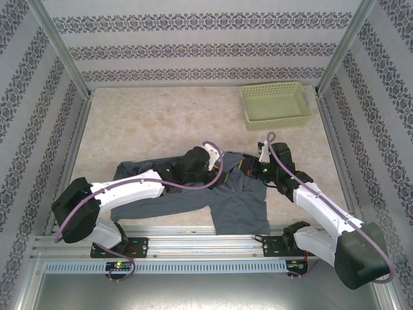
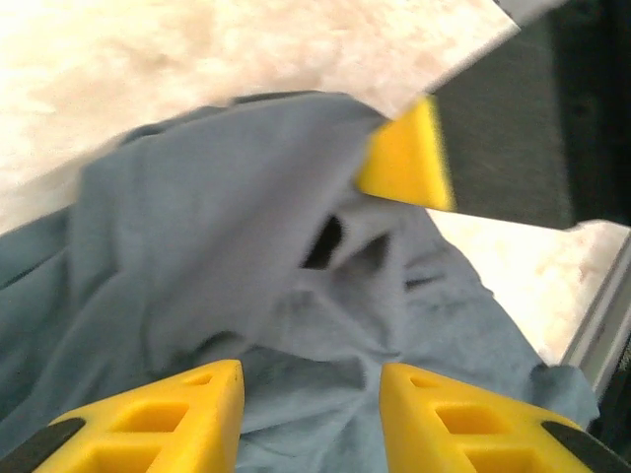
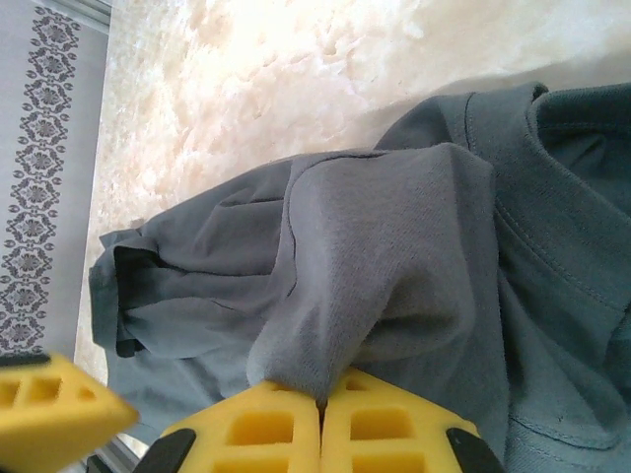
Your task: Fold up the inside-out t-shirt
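Note:
The slate blue-grey t-shirt (image 1: 235,200) lies rumpled near the table's front edge, with its collar (image 3: 552,227) toward the right arm. My right gripper (image 3: 320,404) is shut on a raised fold of the t-shirt (image 3: 394,246) and lifts it into a small peak. Over the middle of the shirt, that right gripper (image 1: 253,169) sits close beside my left gripper (image 1: 200,169). The left gripper (image 2: 311,414) is open, its yellow fingers (image 2: 177,414) spread just above wrinkled cloth (image 2: 197,227), with nothing held between them. One right finger (image 2: 404,158) shows ahead of it.
A light green basket (image 1: 276,105) stands at the back right of the beige table (image 1: 161,123). Patterned walls with metal frame posts (image 1: 61,48) close in the sides and back. A metal rail (image 1: 193,242) runs along the front edge.

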